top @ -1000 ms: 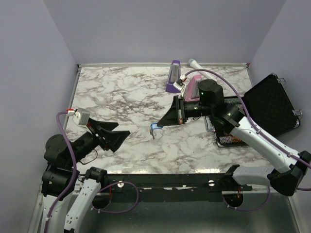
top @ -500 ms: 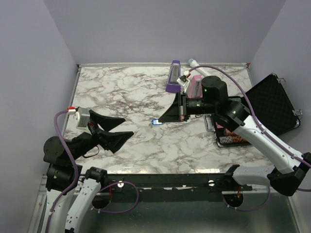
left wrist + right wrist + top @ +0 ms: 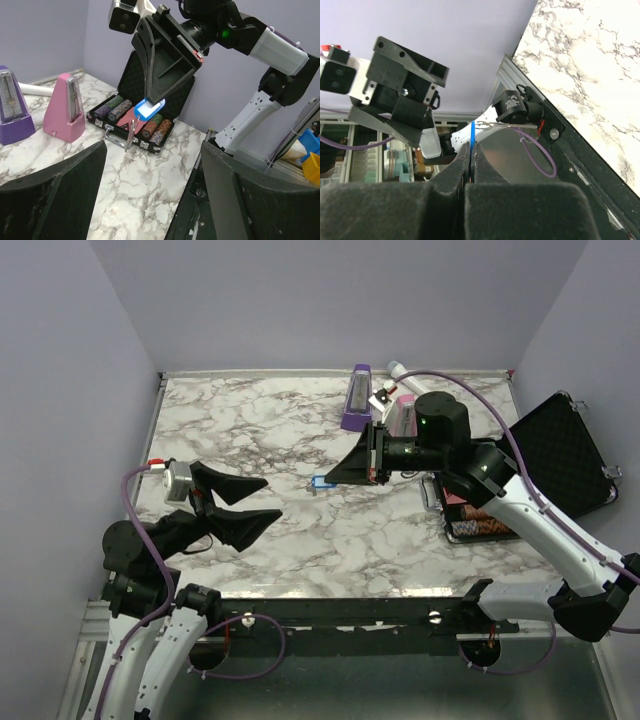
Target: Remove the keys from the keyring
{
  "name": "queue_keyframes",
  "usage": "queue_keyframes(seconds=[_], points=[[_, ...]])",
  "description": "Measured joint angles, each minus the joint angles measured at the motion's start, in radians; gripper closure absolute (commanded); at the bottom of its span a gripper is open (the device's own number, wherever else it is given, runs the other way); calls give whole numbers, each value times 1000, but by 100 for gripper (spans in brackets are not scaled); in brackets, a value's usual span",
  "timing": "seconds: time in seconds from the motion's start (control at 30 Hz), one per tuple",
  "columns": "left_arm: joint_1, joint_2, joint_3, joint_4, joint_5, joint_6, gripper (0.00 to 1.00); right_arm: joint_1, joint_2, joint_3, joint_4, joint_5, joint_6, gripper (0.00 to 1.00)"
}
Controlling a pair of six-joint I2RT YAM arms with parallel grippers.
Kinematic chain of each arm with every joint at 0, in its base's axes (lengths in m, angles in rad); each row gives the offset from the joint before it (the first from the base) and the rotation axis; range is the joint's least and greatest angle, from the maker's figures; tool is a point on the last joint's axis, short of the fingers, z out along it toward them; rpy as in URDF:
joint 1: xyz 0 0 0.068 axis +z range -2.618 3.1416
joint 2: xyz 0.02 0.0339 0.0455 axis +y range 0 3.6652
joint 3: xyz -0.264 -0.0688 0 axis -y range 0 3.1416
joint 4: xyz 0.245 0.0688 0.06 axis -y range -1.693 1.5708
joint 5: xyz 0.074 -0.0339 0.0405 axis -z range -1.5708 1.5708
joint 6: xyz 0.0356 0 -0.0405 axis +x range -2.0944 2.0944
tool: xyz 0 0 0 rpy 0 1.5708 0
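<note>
While the right gripper [image 3: 328, 479] is pinching the bright-blue head of the keys [image 3: 149, 108] between its closed fingertips, a pale metal bit [image 3: 131, 136] is dangling loose just beneath that head. The keys are hanging in the air above the middle of the marble table [image 3: 250, 430], not touching it. In the right wrist view the blue head is showing only as a thin edge sticking out past the two pressed-together pads.

The left gripper [image 3: 262, 501] is holding its jaws spread wide with nothing between them; it is pointing toward the keys from the table's near left side, well apart from them.

Behind the right gripper, a purple metronome [image 3: 356, 398] and a pink metronome [image 3: 403, 416] are standing upright near the far edge. On the right, a black case [image 3: 560, 455] is lying open, with rows of poker chips [image 3: 134, 119] sitting in its lower half.
</note>
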Motion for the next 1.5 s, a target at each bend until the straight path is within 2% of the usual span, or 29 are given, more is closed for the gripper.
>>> queue_keyframes(seconds=[0.27, 0.63, 0.8, 0.9, 1.03, 1.27, 1.4, 1.5], points=[[-60, 43, -65, 148, 5, -35, 18, 0, 14, 48, -6, 43, 45, 99], [-110, 98, -181, 529, -56, -85, 17, 0, 14, 46, 100, 66, 232, 99], [-136, 131, -180, 633, -104, -64, 24, 0, 17, 51, 146, 71, 285, 99], [-156, 172, -170, 671, -135, -51, 29, 0, 28, 61, 163, 72, 304, 99], [-196, 217, -151, 677, -186, -12, 32, 0, 39, 66, 183, 72, 323, 99], [-248, 236, -136, 674, -261, 58, 41, 0, 55, 79, 201, 71, 340, 99], [-269, 246, -122, 650, -300, 103, 41, 0, 56, 80, 222, 71, 348, 99], [-282, 248, -114, 641, -332, 136, 32, 0, 56, 82, 236, 71, 354, 99]])
